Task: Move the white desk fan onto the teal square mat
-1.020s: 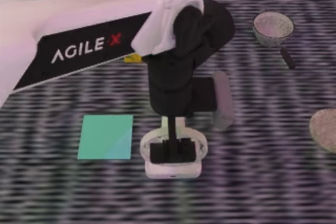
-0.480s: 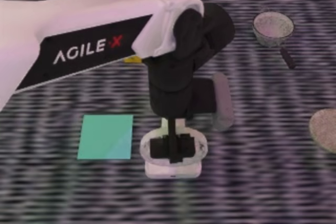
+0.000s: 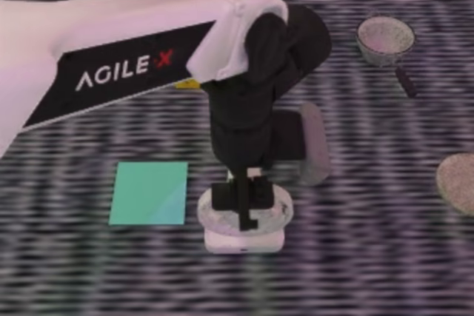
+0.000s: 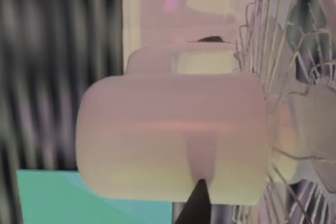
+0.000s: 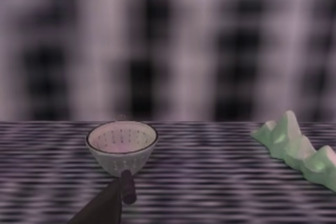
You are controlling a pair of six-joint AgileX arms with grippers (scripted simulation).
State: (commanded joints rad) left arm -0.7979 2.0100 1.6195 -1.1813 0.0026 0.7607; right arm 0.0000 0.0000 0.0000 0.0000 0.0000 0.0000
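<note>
The white desk fan (image 3: 244,240) stands on the table just right of the teal square mat (image 3: 148,192), apart from it. Its speckled grille (image 3: 278,216) faces up around my left gripper (image 3: 244,209). That gripper comes down from above and is shut on the fan's rear motor housing (image 4: 173,140). In the left wrist view the housing fills the middle, one dark fingertip (image 4: 197,203) rests against it, and a corner of the mat (image 4: 79,200) shows beyond. My right gripper (image 5: 113,203) is parked outside the top view.
A speckled bowl with a dark handle (image 3: 385,38) sits at the back right. A pale long part of my left arm shows just behind the fan. A round speckled disc (image 3: 455,183) sits at the right edge, and a small yellow object (image 3: 187,83) peeks from under the arm.
The left gripper's fingers have drawn together onto the fan's housing and the gripper shifted slightly toward the back. Fan base and mat stay where they were.
</note>
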